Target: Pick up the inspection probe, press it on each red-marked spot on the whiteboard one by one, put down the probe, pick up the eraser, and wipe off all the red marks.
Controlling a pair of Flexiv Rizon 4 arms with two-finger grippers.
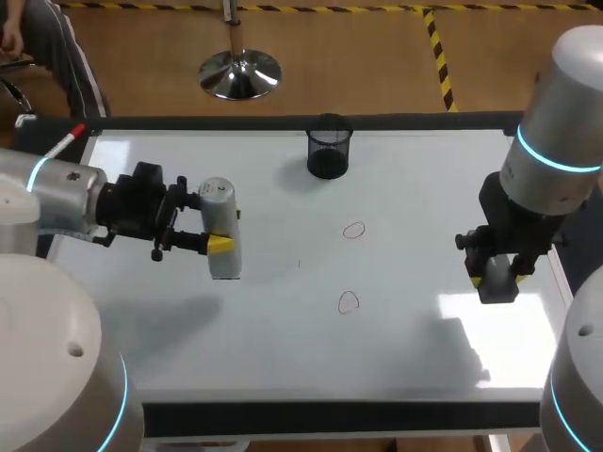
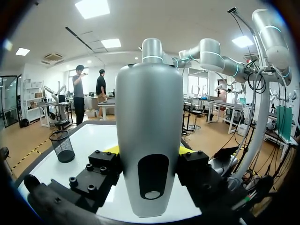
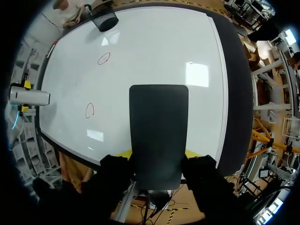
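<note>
The grey-white inspection probe [image 1: 221, 231] hangs above the whiteboard [image 1: 424, 188] at its left, and my left gripper [image 1: 209, 231] is shut on it. In the left wrist view the probe [image 2: 149, 140] fills the space between the fingers, standing upright over the board. Two red loops are drawn mid-board, one farther [image 1: 353, 230] and one nearer [image 1: 349, 301]; they are to the right of the probe. My right gripper [image 1: 497, 275] holds a dark eraser [image 3: 158, 136] above the board's right side, fingers shut on it from both sides. The red marks [image 3: 103, 58] [image 3: 89, 109] lie to the left of the eraser.
A black mesh cup [image 1: 329, 151] stands at the board's far edge, near the middle. A red-capped marker [image 1: 68, 141] lies off the far left corner. The board has a dark frame [image 1: 330, 414] along its front.
</note>
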